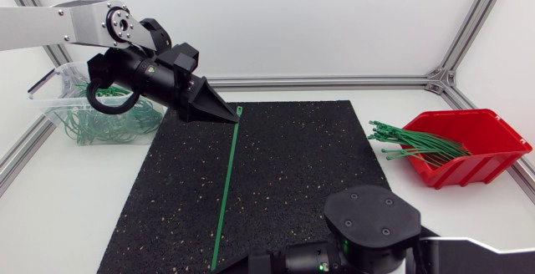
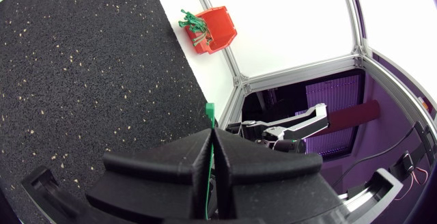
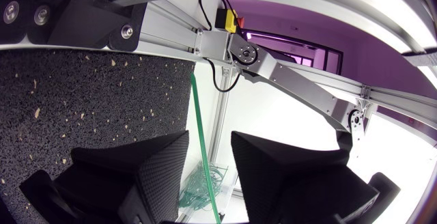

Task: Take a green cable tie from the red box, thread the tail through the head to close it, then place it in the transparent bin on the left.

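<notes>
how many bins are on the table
2. The transparent bin sits at the table's far left; the red box sits at the right, green cable ties sticking out of it.

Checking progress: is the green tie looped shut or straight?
Straight: the tie runs in one line across the mat from the left gripper.

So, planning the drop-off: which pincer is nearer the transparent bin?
Left. The left pincer, gripping the cable tie, is over the far part of the mat, to the right of the transparent bin; the right pincer is across the mat, at its near edge.
</notes>
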You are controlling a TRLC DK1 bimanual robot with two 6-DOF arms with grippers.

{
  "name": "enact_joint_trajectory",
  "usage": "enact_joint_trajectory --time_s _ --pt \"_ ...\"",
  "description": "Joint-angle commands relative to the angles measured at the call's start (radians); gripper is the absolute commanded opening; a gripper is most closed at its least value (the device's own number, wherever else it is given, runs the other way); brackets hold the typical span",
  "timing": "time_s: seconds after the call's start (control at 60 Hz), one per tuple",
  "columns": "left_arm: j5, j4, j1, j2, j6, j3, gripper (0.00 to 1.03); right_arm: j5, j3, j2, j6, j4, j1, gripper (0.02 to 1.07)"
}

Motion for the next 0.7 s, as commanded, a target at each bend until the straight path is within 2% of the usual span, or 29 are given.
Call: enact_joint_trajectory --time_s 0.0,0.35,0.417,0.683 --pt "0.017 -0.018 -0.007 0.026 0.033 0.023 0.04 0.005 -0.009 0.027 -0.022 0.023 0.011 0.38" --pt "0.022 -0.021 -0.015 0.029 0.037 0.032 0.04 0.008 0.008 0.058 -0.020 0.038 0.008 0.38" --pt "0.023 -0.021 -0.013 0.032 0.038 0.033 0.04 0.008 0.008 0.058 -0.020 0.040 0.008 0.26" --pt "0.028 -0.026 -0.016 0.033 0.038 0.038 0.04 0.014 0.013 0.069 -0.019 0.059 0.009 0.26"
